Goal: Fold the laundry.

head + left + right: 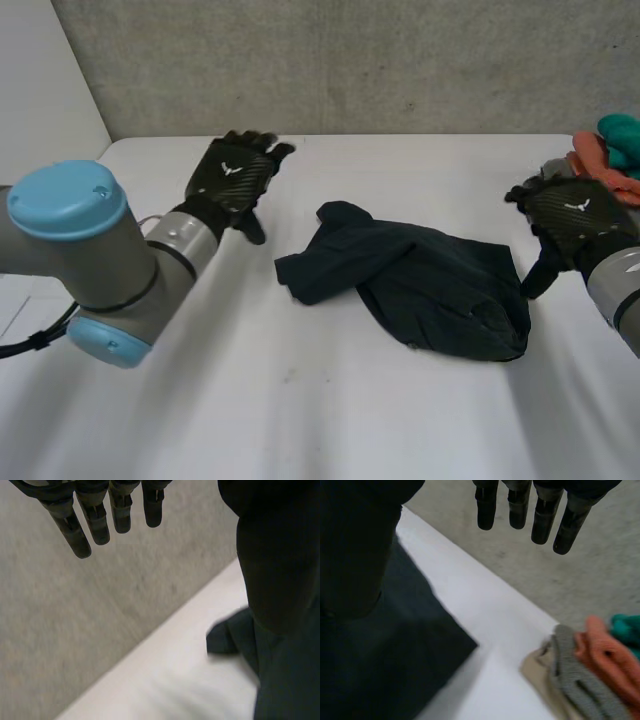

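From the head view, one dark garment [425,285] lies crumpled in the middle of the white table [300,410], and I take it as the centre of a dial. At 12 o'clock the table's far edge runs along the grey wall [350,60], with a bare strip between edge and cloth. From 5 round to 9 o'clock the tabletop is open, the widest free room there is. The left hand [232,178] hovers at 10 o'clock, well apart from the garment, its fingers straight and holding nothing. The right hand [572,215] is at 3 o'clock, fingers relaxed and empty. Its thumb is just beside the garment's edge, and I cannot tell whether it touches. At 2 o'clock, by the table's right edge, sits one pile of cloths [608,152] just behind that hand. That makes two hands, one garment and one pile. In the left wrist view the left hand [97,522] shows straight, spread fingers with nothing between them. A corner of the dark garment [232,636] lies on the table [165,680] beyond the thumb, and the table's edge meets the wall [75,630] under the fingertips. In the right wrist view the right hand [542,522] also hangs with straight, empty fingers. The dark garment [415,675] spreads beneath the thumb, its edge near the table's [485,620] far border. Across a bare gap the pile counts four: a beige cloth [539,672], a grey cloth [576,676], an orange cloth [605,650] and a teal cloth [626,629].
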You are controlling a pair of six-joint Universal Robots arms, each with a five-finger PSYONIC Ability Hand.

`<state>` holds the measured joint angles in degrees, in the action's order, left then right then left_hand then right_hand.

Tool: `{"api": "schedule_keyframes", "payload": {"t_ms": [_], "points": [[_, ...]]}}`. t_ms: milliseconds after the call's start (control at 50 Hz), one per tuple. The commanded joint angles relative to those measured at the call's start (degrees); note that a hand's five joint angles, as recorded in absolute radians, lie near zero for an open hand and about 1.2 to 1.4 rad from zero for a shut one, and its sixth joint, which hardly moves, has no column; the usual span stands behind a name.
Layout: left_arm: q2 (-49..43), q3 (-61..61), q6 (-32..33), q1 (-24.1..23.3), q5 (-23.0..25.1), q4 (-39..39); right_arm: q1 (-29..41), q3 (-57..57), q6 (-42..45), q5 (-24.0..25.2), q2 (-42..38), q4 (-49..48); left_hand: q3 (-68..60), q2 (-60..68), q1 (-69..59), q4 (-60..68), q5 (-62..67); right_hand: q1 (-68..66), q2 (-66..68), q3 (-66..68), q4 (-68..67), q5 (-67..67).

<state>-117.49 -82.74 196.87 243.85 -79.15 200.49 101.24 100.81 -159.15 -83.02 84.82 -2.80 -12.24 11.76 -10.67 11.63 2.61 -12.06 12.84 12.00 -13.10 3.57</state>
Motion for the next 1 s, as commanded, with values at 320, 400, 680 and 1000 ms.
{"api": "schedule_keyframes", "payload": {"t_ms": [320, 400, 680, 1000], "points": [[-19.9, 13.8, -5.5, -2.7, 3.9, -11.1, 23.4, -3.7, -7.0, -20.2, -11.2, 2.0, -9.2, 9.7, -10.8, 9.8, 8.9, -6.6, 5.8, 6.7, -5.6, 5.1], [-22.8, 17.3, -5.4, -3.1, 3.9, -9.7, 23.8, -3.3, -7.0, -23.5, -13.6, -2.8, -19.3, 19.8, -20.9, 19.9, 18.9, -25.4, 24.6, 25.5, -24.4, 23.9], [-20.3, 18.8, -4.7, -5.9, -9.4, -1.2, 22.9, -3.8, -1.5, -21.1, -6.0, -9.0, -67.8, 68.2, -69.3, 68.4, 67.4, -67.9, 67.2, 68.0, -66.9, 66.4], [22.1, 0.6, -4.7, -1.6, -12.7, -8.9, 11.4, -19.0, 5.3, -6.7, 7.7, 10.3, -67.8, 68.2, -69.3, 68.4, 67.4, -67.9, 67.2, 68.0, -66.9, 66.4]]}}
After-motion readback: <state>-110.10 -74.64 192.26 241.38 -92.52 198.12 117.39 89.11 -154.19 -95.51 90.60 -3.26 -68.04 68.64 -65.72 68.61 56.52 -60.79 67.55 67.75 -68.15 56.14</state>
